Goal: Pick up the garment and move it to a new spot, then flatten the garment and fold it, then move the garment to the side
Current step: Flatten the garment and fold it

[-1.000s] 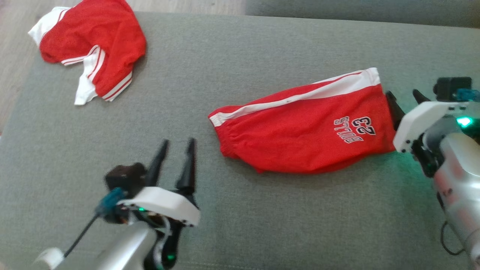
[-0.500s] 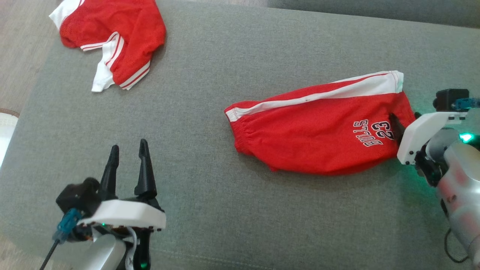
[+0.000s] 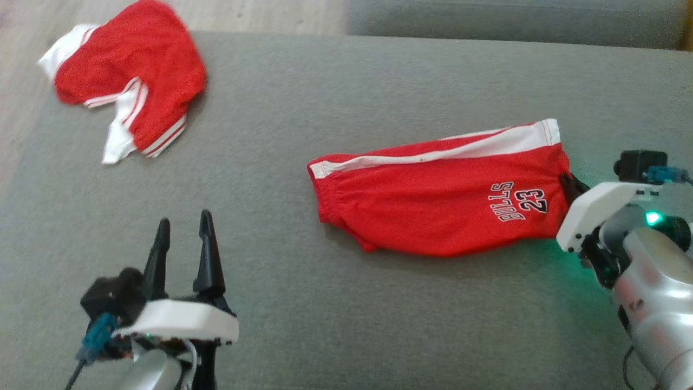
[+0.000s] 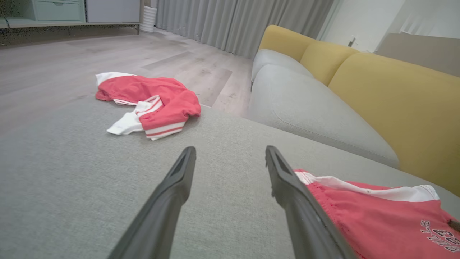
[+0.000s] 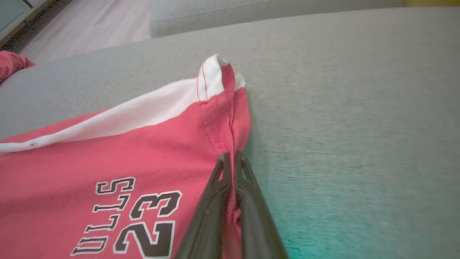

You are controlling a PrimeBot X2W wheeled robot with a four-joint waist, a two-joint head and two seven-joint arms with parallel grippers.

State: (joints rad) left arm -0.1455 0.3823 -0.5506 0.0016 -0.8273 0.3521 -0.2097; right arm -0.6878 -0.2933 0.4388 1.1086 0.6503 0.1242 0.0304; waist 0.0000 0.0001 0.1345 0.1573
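The right pincer (image 5: 229,158), open a second earlier, had clamped the hem of the red shorts (image 3: 433,208), likely ready to lift; the left pincer (image 3: 181,227) stood wide.

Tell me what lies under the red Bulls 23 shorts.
The red shorts lie on the grey cushion, which shows all around them. The right gripper pinches their hem edge. Whatever sits beneath the fabric itself is covered.

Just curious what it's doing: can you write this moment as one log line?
right gripper: shut on hem of red shorts | left gripper: open, holding nothing | red shorts: lying on grey cushion
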